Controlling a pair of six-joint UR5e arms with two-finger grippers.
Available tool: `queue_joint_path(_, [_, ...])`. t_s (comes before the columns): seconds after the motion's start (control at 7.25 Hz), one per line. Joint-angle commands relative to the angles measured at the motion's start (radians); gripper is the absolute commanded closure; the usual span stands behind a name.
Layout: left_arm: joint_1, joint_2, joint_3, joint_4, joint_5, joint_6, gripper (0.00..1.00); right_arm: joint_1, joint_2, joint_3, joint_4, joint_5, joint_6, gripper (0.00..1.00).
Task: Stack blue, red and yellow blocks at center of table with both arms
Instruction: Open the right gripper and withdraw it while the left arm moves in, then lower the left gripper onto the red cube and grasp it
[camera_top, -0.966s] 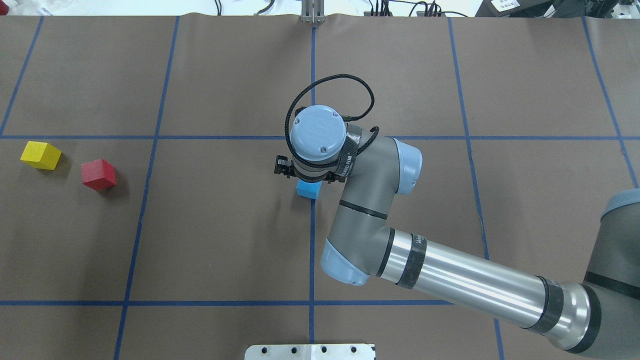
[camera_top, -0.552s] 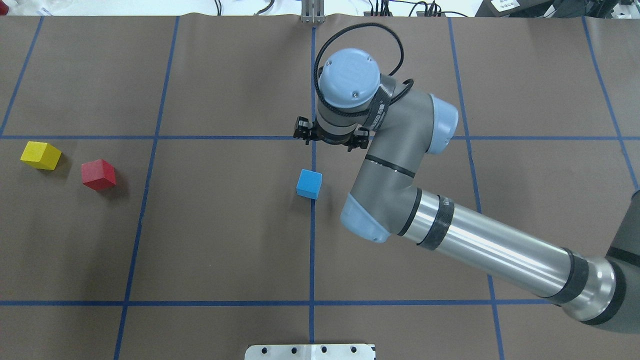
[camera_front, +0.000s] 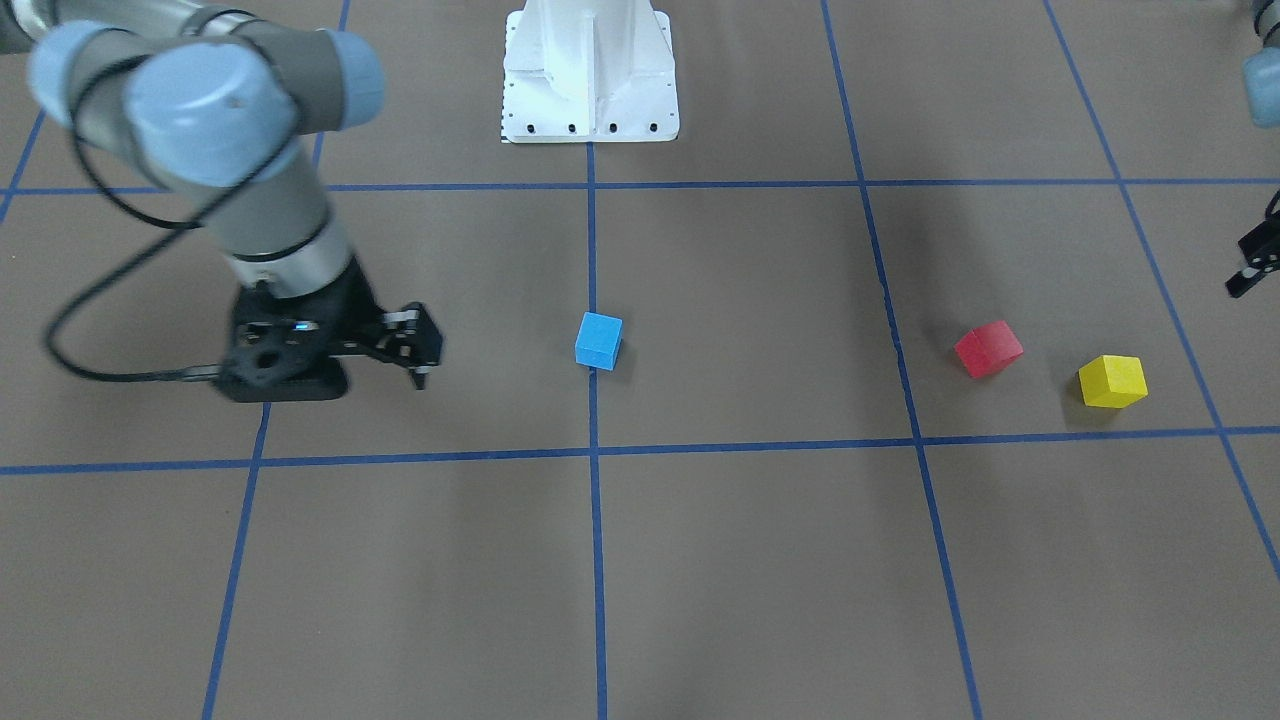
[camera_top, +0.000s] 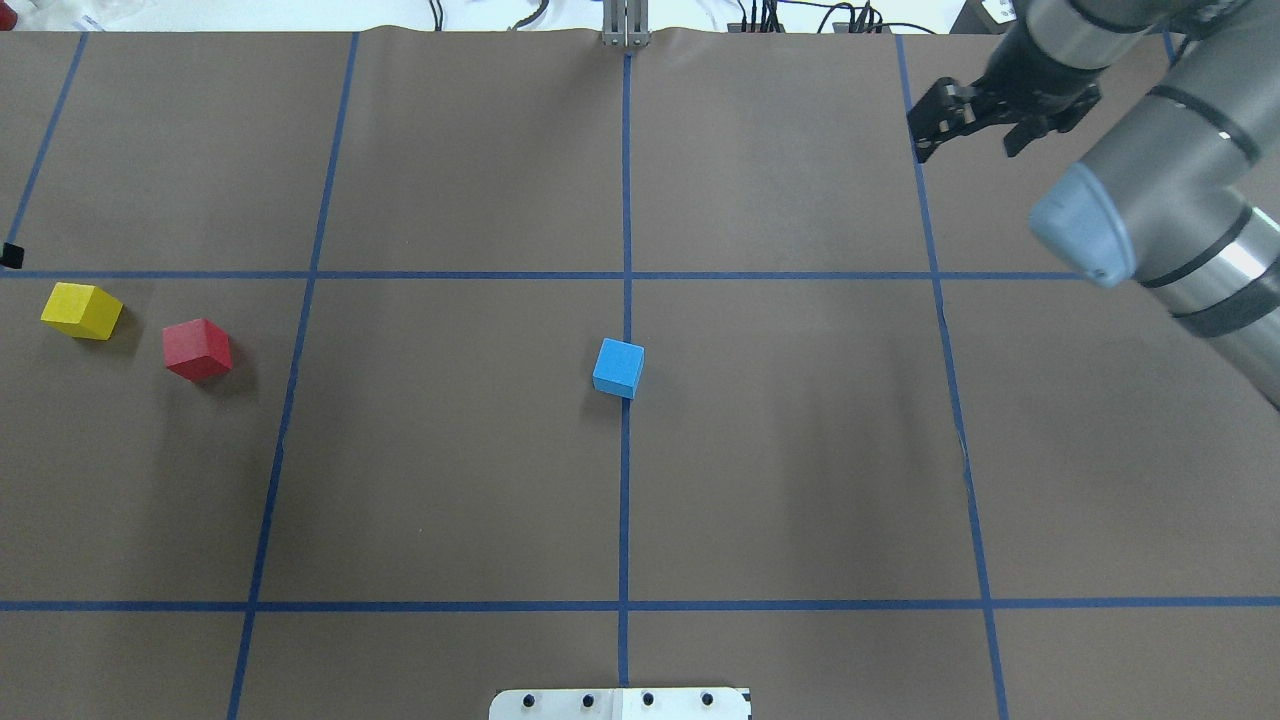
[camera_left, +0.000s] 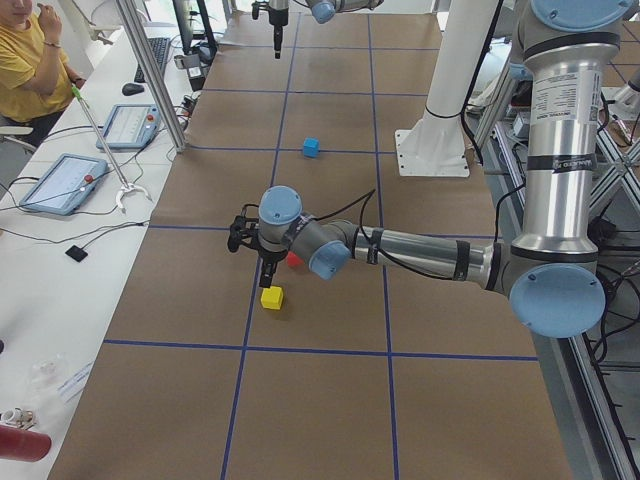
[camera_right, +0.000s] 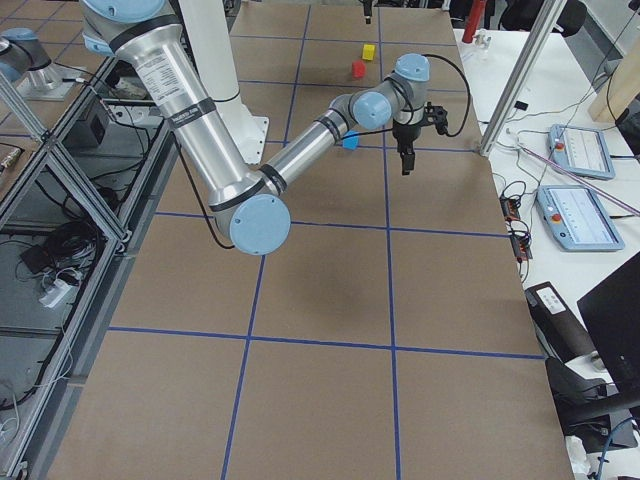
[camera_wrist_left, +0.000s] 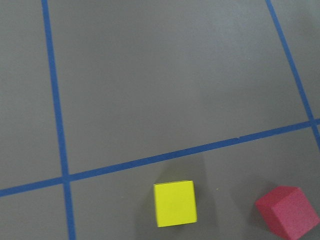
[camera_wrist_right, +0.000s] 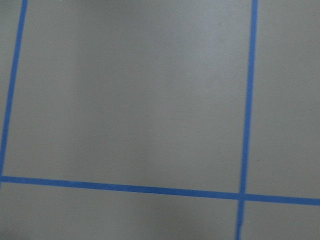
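Note:
The blue block (camera_top: 618, 368) sits alone at the table's center, on the middle tape line; it also shows in the front view (camera_front: 598, 340). The red block (camera_top: 197, 349) and the yellow block (camera_top: 82, 310) lie apart at the far left, and both show in the left wrist view: yellow (camera_wrist_left: 174, 203), red (camera_wrist_left: 287, 211). My right gripper (camera_top: 965, 150) is open and empty, high at the far right. My left gripper (camera_left: 255, 250) hovers near the yellow block (camera_left: 272, 297); only a finger (camera_front: 1252, 268) shows at the front view's edge, so I cannot tell its state.
Blue tape lines divide the brown table cover into a grid. The white base mount (camera_top: 620, 703) stands at the near edge. An operator (camera_left: 25, 60) and tablets (camera_left: 60, 182) are beside the table's far long edge, with metal posts (camera_left: 150, 75) there.
My right arm has lifted off the blue block and swung away to the far right, open. The blue block stays at the center. A tip of my left gripper has come in at the left edge.

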Motion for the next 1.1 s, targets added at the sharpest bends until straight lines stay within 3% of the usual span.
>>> queue_joint_path(0.0, [0.178, -0.021, -0.023, -0.006, 0.136, -0.356, 0.0, 0.195, -0.158, -0.002, -0.002, 0.103, -0.399, 0.0])
queue_joint_path(0.14, [0.27, -0.032, -0.019, -0.004, 0.218, -0.459, 0.0, 0.269, -0.216, -0.004, -0.004, 0.146, -0.536, 0.0])
queue_joint_path(0.41, [0.341, -0.082, 0.027, -0.003, 0.267, -0.52, 0.0, 0.347, -0.301, -0.004, -0.002, 0.153, -0.711, 0.0])
queue_joint_path(0.83, [0.372, -0.139, 0.11, -0.006, 0.299, -0.512, 0.01, 0.354, -0.312, -0.004, -0.001, 0.151, -0.716, 0.0])
queue_joint_path(0.97, [0.404, -0.144, 0.116, -0.006, 0.322, -0.512, 0.28, 0.354, -0.314, -0.004, -0.001, 0.148, -0.716, 0.0])
